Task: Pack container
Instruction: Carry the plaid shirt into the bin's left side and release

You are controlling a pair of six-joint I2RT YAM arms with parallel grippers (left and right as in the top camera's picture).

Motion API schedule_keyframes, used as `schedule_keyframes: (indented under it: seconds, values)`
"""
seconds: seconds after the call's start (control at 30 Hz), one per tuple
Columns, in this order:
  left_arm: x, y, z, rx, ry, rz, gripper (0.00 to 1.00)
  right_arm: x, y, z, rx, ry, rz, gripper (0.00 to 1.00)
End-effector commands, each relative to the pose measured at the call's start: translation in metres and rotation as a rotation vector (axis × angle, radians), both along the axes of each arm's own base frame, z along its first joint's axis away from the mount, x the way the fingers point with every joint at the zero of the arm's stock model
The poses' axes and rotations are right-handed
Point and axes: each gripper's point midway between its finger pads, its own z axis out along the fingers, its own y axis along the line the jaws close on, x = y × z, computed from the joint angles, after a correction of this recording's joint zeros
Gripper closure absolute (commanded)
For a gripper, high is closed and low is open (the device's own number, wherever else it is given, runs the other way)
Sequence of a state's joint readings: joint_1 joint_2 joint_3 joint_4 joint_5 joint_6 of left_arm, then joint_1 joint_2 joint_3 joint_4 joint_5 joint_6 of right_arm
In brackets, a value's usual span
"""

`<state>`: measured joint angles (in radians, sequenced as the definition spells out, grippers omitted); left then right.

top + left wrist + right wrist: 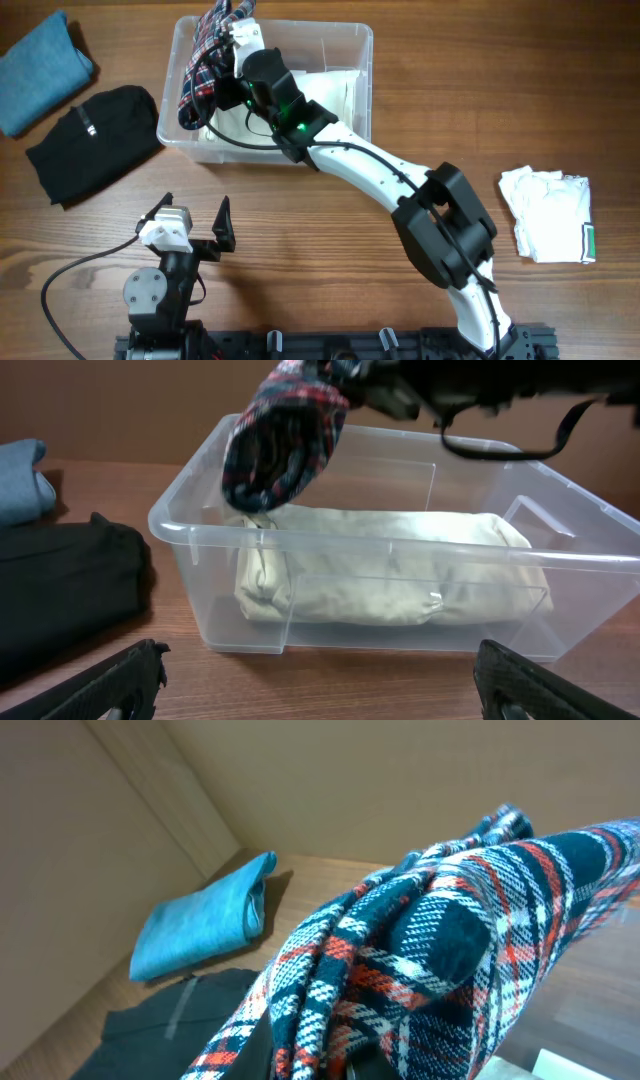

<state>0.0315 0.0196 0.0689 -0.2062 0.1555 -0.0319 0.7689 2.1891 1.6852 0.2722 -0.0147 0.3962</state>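
Observation:
The clear plastic container (345, 40) stands at the back middle of the table and holds a folded cream garment (400, 560). My right gripper (232, 55) is shut on a plaid red, blue and white garment (205, 65) and holds it over the container's left end. The plaid garment fills the right wrist view (450, 960) and hangs above the container's rim (250, 540) in the left wrist view (285, 445). My left gripper (195, 215) is open and empty near the front of the table; its fingertips show in the left wrist view (320, 680).
A folded black garment (95, 140) lies left of the container. A folded blue garment (40, 70) lies at the far left back. A folded white garment (548, 212) lies at the right. The right arm (400, 180) spans from the front right to the container.

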Motion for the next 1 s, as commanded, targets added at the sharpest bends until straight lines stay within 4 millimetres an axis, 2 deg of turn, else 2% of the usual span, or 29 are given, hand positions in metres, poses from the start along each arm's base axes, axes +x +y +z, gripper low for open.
schedule_keyframes:
  seconds: [0.0,0.07,0.13,0.17,0.2,0.23,0.3,0.37,0.47,0.5,0.53,0.6,0.63,0.8,0.9,0.97]
  values:
    - [0.0,0.0,-0.001,-0.011,0.0,0.0,0.0,0.001,0.007,-0.012,-0.003,0.0,-0.004,0.96]
    - [0.0,0.0,-0.001,-0.011,0.0,0.0,0.0,-0.003,0.012,-0.014,-0.007,0.001,0.005,0.96]
    - [0.0,0.0,-0.001,-0.011,0.0,0.0,0.0,-0.006,0.014,-0.015,-0.009,0.003,0.012,0.73]
    - [0.0,0.0,-0.001,-0.011,0.0,0.0,0.0,-0.007,0.014,-0.016,-0.013,0.008,0.014,0.69]
    - [0.0,0.0,-0.001,-0.011,-0.001,0.0,0.0,-0.011,0.017,-0.018,-0.014,0.016,0.042,0.55]
    - [0.0,0.0,-0.001,-0.011,0.0,0.0,0.0,-0.013,0.02,-0.018,-0.012,0.02,0.06,0.45]
    - [0.0,0.0,-0.001,-0.011,0.0,0.0,0.0,-0.018,0.02,-0.011,-0.012,0.026,0.083,0.28]
    - [0.0,0.0,-0.001,-0.011,0.0,0.0,0.0,-0.022,0.016,0.0,-0.031,0.022,0.087,0.24]
    - [0.0,0.0,-0.001,-0.011,0.0,0.0,0.0,-0.036,0.002,0.037,-0.077,-0.013,0.102,0.17]
    - [0.0,0.0,-0.001,-0.011,-0.001,0.0,0.0,-0.045,-0.008,0.06,-0.093,-0.023,0.106,0.11]
    - [0.0,0.0,-0.001,-0.011,0.0,0.0,0.0,-0.052,-0.016,0.075,-0.111,-0.034,0.11,0.07]
    - [0.0,0.0,-0.001,-0.011,0.0,0.0,0.0,-0.064,-0.029,0.098,-0.165,-0.087,0.127,0.01]
    - [0.0,0.0,-0.001,-0.011,0.0,0.0,0.0,-0.069,-0.036,0.104,-0.211,-0.12,0.138,0.01]
    - [0.0,0.0,-0.001,-0.011,0.0,0.0,0.0,-0.065,-0.056,0.075,-0.356,-0.076,0.13,0.0]
    - [0.0,0.0,-0.001,-0.011,0.0,0.0,0.0,-0.07,-0.059,0.067,-0.411,-0.075,0.163,0.0]
    - [0.0,0.0,-0.001,-0.011,-0.001,0.0,0.0,-0.073,-0.079,0.073,-0.425,-0.037,0.143,0.0]
